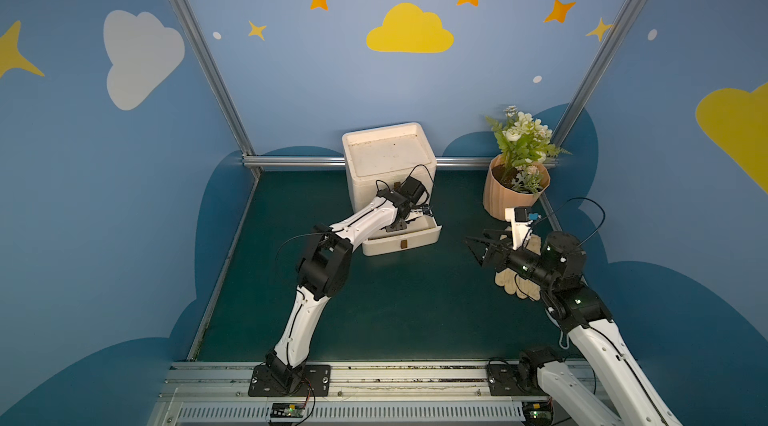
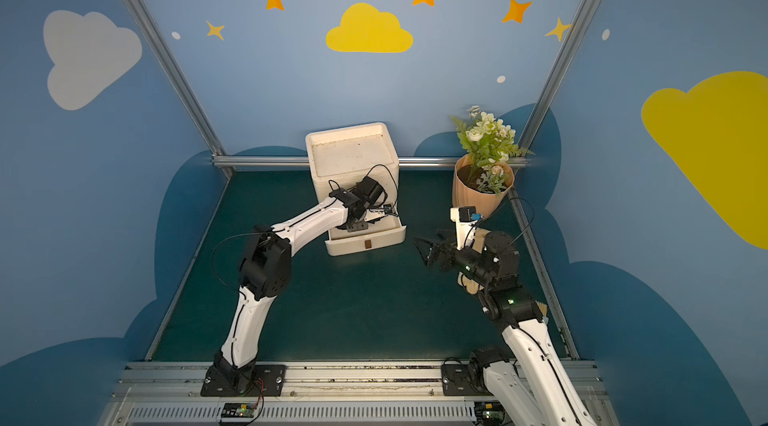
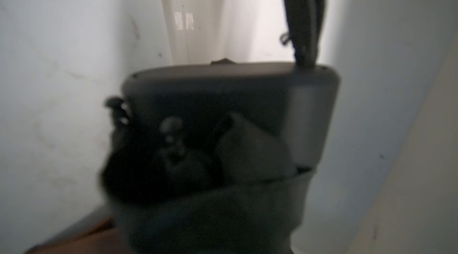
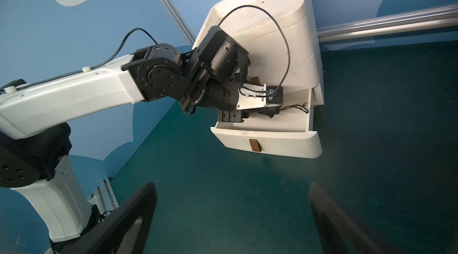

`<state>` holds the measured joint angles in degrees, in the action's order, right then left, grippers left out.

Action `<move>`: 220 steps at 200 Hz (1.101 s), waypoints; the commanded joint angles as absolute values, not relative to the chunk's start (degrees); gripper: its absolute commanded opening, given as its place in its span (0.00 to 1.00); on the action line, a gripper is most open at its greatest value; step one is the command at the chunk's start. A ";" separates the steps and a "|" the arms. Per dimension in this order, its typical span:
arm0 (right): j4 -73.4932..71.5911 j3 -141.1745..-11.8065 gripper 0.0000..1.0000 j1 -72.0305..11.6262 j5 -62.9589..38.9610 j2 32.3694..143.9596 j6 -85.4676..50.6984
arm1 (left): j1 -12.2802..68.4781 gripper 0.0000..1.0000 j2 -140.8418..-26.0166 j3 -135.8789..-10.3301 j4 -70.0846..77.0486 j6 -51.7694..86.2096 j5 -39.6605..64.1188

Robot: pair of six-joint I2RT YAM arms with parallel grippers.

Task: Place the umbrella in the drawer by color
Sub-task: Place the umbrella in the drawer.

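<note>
A white cabinet (image 1: 388, 153) stands at the back, and its bottom drawer (image 1: 401, 243) (image 4: 272, 141) is pulled open. My left gripper (image 1: 419, 211) (image 2: 384, 214) reaches down into that drawer. It is shut on a folded black umbrella (image 3: 223, 141) (image 4: 271, 111), which fills the left wrist view. The umbrella's thin wrist cord (image 4: 295, 109) trails over the drawer floor. The white drawer walls (image 3: 62, 91) close in around the umbrella. My right gripper (image 1: 476, 247) (image 4: 233, 187) hovers open to the right of the cabinet above the green mat, with nothing between its fingers.
A ribbed tan pot with white flowers (image 1: 513, 191) stands at the back right. A pale beige thing (image 1: 515, 282) lies on the mat under my right arm. A brown tab handle (image 4: 255, 145) sits on the drawer front. Blue walls and metal rails (image 1: 291, 162) bound the mat.
</note>
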<state>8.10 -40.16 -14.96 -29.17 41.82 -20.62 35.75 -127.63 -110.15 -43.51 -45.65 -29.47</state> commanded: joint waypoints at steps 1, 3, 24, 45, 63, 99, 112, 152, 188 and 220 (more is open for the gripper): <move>5.86 -39.50 0.98 -14.68 -30.24 42.14 -21.94 | 35.17 0.23 -122.71 -109.20 -41.64 -45.74 -31.38; 5.86 -39.47 0.98 -14.66 -30.26 42.13 -22.05 | 35.16 0.23 -122.61 -109.06 -41.54 -45.84 -31.46; 5.54 -39.46 0.98 -14.63 -30.41 42.10 -22.15 | 35.26 0.23 -122.46 -108.89 -41.40 -45.83 -31.35; 5.62 -39.46 0.98 -14.65 -30.37 42.01 -22.06 | 35.66 0.24 -123.84 -109.79 -41.46 -45.74 -31.11; 5.88 -39.46 0.98 -14.67 -30.40 41.71 -22.05 | 36.20 0.24 -126.23 -112.25 -42.71 -44.95 -30.62; 6.68 -39.46 0.98 -14.59 -30.16 41.32 -21.62 | 36.91 0.28 -130.73 -117.28 -45.18 -42.71 -29.88; 7.09 -39.46 0.98 -14.52 -30.10 41.29 -21.36 | 36.91 0.33 -131.55 -118.79 -46.41 -41.82 -29.75; 7.04 -39.29 0.98 -14.39 -30.40 41.74 -21.40 | 36.83 0.52 -130.50 -119.35 -47.59 -41.15 -30.05; 6.55 -39.22 0.98 -14.39 -30.87 42.67 -22.34 | 36.92 0.58 -126.57 -119.46 -48.28 -40.38 -29.53; 5.82 -39.61 0.98 -14.28 -30.69 44.65 -25.52 | 37.17 0.68 -122.92 -125.24 -52.87 -37.27 -26.30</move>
<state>7.09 -39.83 -14.66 -29.93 43.24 -22.92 37.06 -130.04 -118.89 -50.81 -40.36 -28.73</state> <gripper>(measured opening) 0.982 0.647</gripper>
